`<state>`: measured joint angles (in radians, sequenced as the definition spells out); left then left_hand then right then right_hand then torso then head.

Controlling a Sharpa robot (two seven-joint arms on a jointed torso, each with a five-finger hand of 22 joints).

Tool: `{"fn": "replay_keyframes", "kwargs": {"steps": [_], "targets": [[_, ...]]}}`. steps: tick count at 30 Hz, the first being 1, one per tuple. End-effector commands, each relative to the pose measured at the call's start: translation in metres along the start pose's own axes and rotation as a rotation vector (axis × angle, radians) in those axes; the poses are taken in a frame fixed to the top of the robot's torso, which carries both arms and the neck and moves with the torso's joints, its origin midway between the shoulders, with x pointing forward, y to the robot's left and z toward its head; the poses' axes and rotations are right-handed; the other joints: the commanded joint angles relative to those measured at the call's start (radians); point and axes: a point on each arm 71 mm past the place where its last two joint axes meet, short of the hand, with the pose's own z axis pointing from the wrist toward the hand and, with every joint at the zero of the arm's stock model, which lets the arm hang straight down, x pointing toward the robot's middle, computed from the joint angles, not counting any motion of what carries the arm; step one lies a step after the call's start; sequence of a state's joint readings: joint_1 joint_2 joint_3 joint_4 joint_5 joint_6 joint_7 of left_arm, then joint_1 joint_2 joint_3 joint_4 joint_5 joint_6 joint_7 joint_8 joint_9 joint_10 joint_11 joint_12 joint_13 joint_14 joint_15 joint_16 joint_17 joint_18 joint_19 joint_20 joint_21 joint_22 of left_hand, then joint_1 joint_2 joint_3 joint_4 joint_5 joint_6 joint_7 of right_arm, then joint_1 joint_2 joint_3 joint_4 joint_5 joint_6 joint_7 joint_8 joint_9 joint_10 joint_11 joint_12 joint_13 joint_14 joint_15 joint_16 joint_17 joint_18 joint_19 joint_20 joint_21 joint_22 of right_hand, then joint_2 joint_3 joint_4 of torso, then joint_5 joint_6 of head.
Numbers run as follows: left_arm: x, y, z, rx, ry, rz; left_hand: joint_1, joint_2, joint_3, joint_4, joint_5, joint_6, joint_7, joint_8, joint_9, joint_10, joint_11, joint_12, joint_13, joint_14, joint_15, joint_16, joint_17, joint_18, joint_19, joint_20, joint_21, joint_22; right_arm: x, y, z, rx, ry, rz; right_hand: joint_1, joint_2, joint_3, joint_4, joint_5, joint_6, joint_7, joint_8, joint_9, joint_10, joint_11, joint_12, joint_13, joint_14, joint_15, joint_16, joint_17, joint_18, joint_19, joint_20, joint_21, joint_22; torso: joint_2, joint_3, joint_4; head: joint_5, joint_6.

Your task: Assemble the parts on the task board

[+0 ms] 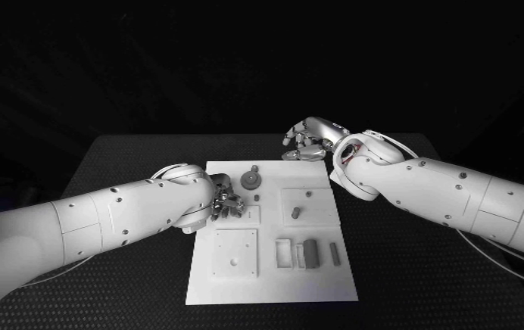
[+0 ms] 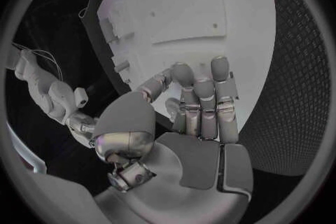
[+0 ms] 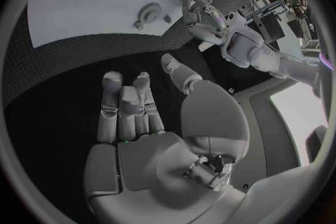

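The white task board (image 1: 273, 269) lies in the middle of the black table. On its far part a grey gear (image 1: 251, 180) stands on a post, and a small peg (image 1: 296, 211) stands in a square recess. Several grey bars (image 1: 311, 253) lie in slots nearer me. My left hand (image 1: 226, 200) hovers at the board's left edge beside the gear; its fingers (image 2: 210, 101) reach over the board (image 2: 203, 5) with a small part in them. My right hand (image 1: 309, 139) hangs over the table just beyond the board's far edge, its fingers (image 3: 129, 103) loosely bent and empty.
A square plate (image 1: 235, 252) with small holes sits on the board's near left. In the right wrist view the board (image 3: 84, 5), the gear (image 3: 149, 13) and my left hand (image 3: 203, 11) lie ahead. Black matting (image 1: 131, 156) surrounds the board.
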<state>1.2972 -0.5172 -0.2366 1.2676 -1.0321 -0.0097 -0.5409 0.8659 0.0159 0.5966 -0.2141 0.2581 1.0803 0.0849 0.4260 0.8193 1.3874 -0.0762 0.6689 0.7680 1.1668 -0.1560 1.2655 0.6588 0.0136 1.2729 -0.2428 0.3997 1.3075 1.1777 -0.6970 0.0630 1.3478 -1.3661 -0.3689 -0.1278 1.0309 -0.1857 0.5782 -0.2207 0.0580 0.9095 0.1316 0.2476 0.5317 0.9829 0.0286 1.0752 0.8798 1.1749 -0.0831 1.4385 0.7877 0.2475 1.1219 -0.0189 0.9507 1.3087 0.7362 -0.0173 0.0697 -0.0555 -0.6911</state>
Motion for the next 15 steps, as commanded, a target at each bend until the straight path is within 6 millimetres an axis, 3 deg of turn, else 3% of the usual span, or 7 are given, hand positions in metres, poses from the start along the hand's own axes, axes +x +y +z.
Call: {"fn": "replay_keyframes", "kwargs": {"steps": [1, 10, 15], "targets": [[0.0031, -0.0017, 0.0005, 0.009, 0.019, 0.019, 0.003, 0.012, 0.009, -0.005, 0.005, 0.132, -0.094, 0.007, 0.100, -0.025, -0.026, 0.007, -0.001, -0.011, -0.017, 0.007, -0.002, -0.014, 0.012, -0.016, 0.002, 0.010, 0.0003, 0.0004, 0.0000, -0.008, 0.009, 0.002, 0.002, 0.007, -0.002, 0.004, 0.000, -0.002, 0.009, -0.004, -0.002, -0.010, 0.000, 0.004, -0.002, -0.005, 0.003, -0.005, -0.001, 0.014, 0.000, -0.008, -0.006, 0.007, 0.000, -0.0001, 0.0004, 0.000, 0.000], [0.0038, -0.0038, 0.0008, 0.018, 0.024, 0.023, -0.001, -0.014, 0.006, -0.002, 0.005, 0.138, -0.097, 0.011, 0.105, -0.023, -0.028, 0.016, -0.004, -0.008, -0.018, 0.016, -0.008, -0.014, 0.017, -0.018, 0.003, 0.013, 0.0000, 0.0005, -0.0002, -0.009, 0.007, 0.002, 0.002, 0.007, -0.002, 0.004, 0.000, -0.002, 0.009, -0.004, -0.002, -0.010, 0.000, 0.004, -0.002, -0.005, 0.003, -0.005, -0.001, 0.014, 0.000, -0.008, -0.006, 0.007, -0.001, 0.0002, 0.0004, 0.000, -0.001], [0.0038, -0.0046, 0.0010, 0.020, 0.025, 0.024, -0.004, -0.030, 0.003, 0.007, -0.010, 0.140, -0.098, 0.011, 0.107, -0.023, -0.030, 0.022, -0.007, -0.009, -0.019, 0.021, -0.012, -0.014, 0.020, -0.019, 0.002, 0.014, -0.0001, 0.0005, -0.0003, -0.010, 0.006, 0.003, 0.002, 0.007, -0.002, 0.004, 0.000, -0.002, 0.009, -0.004, -0.002, -0.010, 0.000, 0.004, -0.002, -0.005, 0.003, -0.005, -0.001, 0.014, 0.000, -0.008, -0.006, 0.007, 0.000, 0.0003, 0.0005, -0.001, -0.001]]}}
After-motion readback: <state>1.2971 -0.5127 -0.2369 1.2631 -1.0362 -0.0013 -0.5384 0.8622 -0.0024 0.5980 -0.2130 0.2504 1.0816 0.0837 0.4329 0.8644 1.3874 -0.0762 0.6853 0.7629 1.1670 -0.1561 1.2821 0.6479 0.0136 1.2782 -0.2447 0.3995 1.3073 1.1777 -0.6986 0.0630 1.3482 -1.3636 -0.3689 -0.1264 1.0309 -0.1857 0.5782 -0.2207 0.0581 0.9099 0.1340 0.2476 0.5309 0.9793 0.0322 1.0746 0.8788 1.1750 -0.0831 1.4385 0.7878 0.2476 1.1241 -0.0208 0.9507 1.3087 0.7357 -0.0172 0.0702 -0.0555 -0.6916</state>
